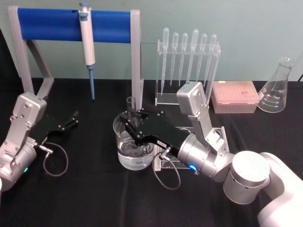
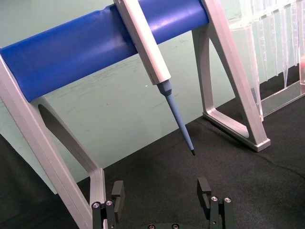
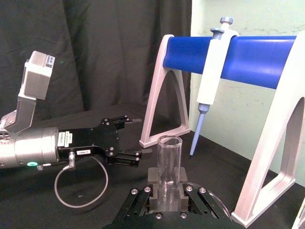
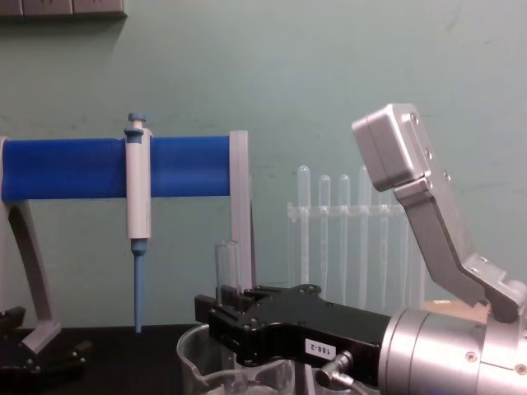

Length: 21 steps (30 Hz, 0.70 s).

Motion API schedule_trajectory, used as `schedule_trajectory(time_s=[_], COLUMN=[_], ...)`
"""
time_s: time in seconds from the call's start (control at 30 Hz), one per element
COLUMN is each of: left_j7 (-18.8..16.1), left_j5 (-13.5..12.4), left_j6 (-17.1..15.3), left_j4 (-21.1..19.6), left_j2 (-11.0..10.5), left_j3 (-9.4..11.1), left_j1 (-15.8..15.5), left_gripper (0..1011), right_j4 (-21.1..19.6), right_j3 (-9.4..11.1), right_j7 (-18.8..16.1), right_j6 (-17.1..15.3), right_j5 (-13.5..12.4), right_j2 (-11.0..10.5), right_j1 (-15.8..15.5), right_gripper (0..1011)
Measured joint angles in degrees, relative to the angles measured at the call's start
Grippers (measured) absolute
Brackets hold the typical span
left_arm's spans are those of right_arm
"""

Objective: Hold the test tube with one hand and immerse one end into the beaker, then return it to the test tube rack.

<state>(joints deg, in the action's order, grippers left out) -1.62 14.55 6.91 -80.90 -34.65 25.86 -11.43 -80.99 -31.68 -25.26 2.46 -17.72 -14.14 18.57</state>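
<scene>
Gripping the test tube (image 1: 131, 105) upright in the right gripper (image 1: 131, 116), jaws closed on the glass a little below the open rim. Seen from the right wrist as a clear tube (image 3: 169, 162) pinched between two black fingers (image 3: 153, 177). Standing over the beaker (image 1: 124, 158) at the middle of the black table (image 1: 85, 198), with the tube's lower part down past the beaker's rim and hidden behind the gripper; cannot tell whether it meets the water (image 1: 135, 161). From the chest, tube (image 4: 226, 263) rising above the gripper (image 4: 227, 311), beaker wall (image 4: 193, 354) below.

At 3 o'clock of the beaker, just beside it, a clear rack (image 1: 218, 135), mostly under the right arm.

At 9 o'clock, well apart, the left gripper (image 1: 73, 118) low over the table, fingers (image 2: 117, 191) spread wide with nothing between them.

At 11 o'clock, a pipettor (image 1: 87, 42) hanging tip-down from a blue stand (image 1: 52, 26). At 1 o'clock, pipettes (image 1: 189, 61) in a row; at 2 o'clock, a pink box (image 1: 235, 96) and a flask (image 1: 278, 87).
</scene>
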Motion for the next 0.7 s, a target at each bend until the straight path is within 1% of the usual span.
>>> schedule_trajectory(time_s=[0.7], left_j7=[0.0], left_j5=[0.0], left_j6=[0.0], left_j4=[0.0], left_j2=[0.0], left_j3=[0.0], left_j1=[0.0], left_gripper=[1000], right_j4=[0.0], right_j3=[0.0], right_j7=[0.0], right_j6=[0.0], right_j5=[0.0], right_j2=[0.0], right_j1=[0.0], right_gripper=[228])
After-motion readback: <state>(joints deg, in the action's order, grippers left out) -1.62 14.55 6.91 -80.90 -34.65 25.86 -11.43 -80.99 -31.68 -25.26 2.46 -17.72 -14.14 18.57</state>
